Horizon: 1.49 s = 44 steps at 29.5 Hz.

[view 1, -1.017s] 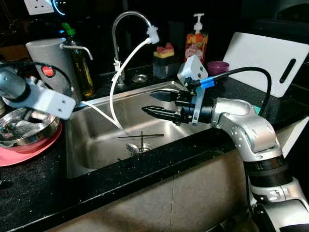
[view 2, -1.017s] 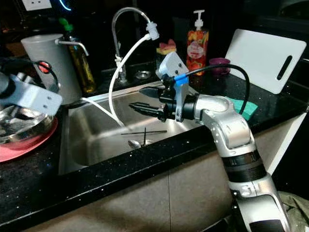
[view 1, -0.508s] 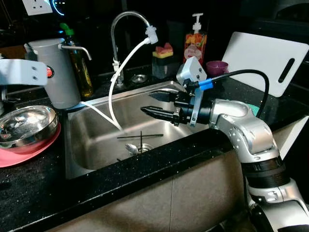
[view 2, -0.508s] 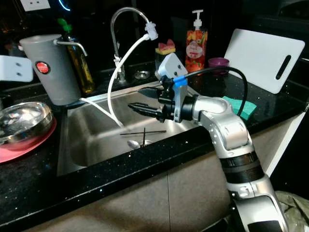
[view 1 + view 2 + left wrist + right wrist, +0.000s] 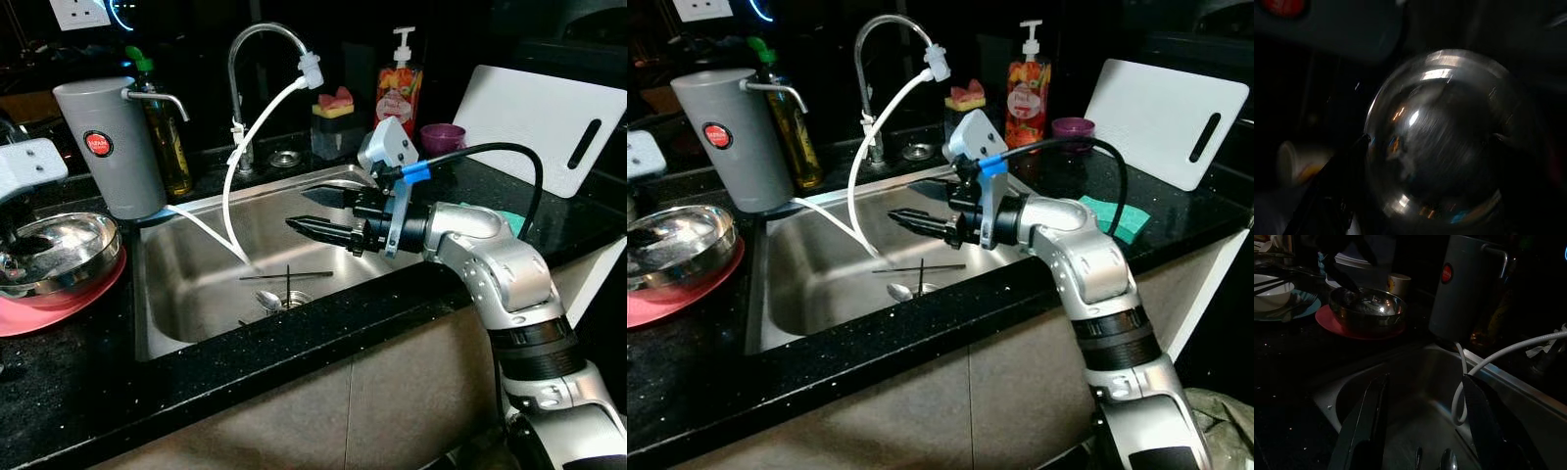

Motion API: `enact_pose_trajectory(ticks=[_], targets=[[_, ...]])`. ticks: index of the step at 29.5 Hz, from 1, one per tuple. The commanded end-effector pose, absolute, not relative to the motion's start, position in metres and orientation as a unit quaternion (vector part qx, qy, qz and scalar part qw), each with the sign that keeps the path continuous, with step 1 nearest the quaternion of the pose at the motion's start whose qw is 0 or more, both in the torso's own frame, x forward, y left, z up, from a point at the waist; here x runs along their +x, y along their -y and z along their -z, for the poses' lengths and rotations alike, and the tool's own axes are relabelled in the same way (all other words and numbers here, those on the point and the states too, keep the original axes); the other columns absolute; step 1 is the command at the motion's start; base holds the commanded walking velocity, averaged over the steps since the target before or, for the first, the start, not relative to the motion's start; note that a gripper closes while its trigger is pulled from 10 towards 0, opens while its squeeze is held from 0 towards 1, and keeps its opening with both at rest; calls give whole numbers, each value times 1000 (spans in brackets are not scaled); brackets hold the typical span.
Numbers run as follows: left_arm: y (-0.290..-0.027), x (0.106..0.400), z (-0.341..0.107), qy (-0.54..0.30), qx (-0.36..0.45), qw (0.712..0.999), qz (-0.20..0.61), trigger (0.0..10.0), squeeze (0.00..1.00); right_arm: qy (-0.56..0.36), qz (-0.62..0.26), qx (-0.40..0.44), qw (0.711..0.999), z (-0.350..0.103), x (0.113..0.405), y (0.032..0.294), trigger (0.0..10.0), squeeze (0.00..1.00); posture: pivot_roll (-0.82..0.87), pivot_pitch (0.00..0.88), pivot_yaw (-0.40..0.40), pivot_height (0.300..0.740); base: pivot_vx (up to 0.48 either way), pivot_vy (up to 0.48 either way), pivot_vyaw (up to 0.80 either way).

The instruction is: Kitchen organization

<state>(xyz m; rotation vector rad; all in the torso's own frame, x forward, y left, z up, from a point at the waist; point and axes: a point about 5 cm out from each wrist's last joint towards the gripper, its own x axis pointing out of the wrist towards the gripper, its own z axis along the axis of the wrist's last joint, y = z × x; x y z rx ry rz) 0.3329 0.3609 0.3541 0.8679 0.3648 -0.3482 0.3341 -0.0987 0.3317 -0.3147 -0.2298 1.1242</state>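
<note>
the right gripper (image 5: 315, 211), fingers apart and empty, hangs over the steel sink (image 5: 196, 294) where a spoon (image 5: 270, 301) and chopsticks (image 5: 284, 276) lie across the drain, while the left gripper (image 5: 1420, 147) straddles a steel bowl (image 5: 54, 245) on a red plate (image 5: 59, 304) on the black counter (image 5: 78, 382).

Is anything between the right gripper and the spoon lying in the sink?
Nothing solid. The right gripper, open, hovers over the sink; the spoon lies at the drain below it. The white hose hangs just beyond, on the far left side.
</note>
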Motion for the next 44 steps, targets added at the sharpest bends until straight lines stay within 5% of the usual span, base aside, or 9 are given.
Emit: enact_pose_trajectory(ticks=[1,5,6,7,8,22,25,28,44], targets=[[-357,334,-353,-168,398,883,182,10000,1000,119,-535,-153,822,-336,332,95,10000,0,100,98,43,740,0,0,0],[-352,338,-348,-163,377,890,200,10000,1000,120,-534,-153,823,-337,333,96,10000,0,98,97,47,740,0,0,0],[-351,339,-341,-174,376,886,209,10000,478,120,-534,-153,823,-337,333,96,10000,0,98,97,47,740,0,0,0],[-351,339,-341,-174,376,886,209,10000,478,120,-534,-153,823,-337,333,96,10000,0,98,97,47,740,0,0,0],[-351,339,-335,-186,378,881,214,10000,0,120,-534,-152,823,-337,333,96,10000,0,98,97,47,740,0,0,0],[-361,334,-291,-259,363,867,224,10000,0,121,-534,-152,823,-338,333,95,10000,0,97,99,42,740,0,0,0],[-363,333,-286,-272,368,860,226,4000,0,120,-535,-151,822,-337,333,95,10000,0,95,99,39,740,0,0,0],[-365,331,-276,-292,378,849,226,0,0,121,-535,-151,823,-337,334,95,10000,0,94,98,39,740,0,0,0],[-357,336,-284,-271,406,840,237,0,0,121,-535,-151,822,-339,335,96,10000,0,90,99,32,740,0,0,0]])
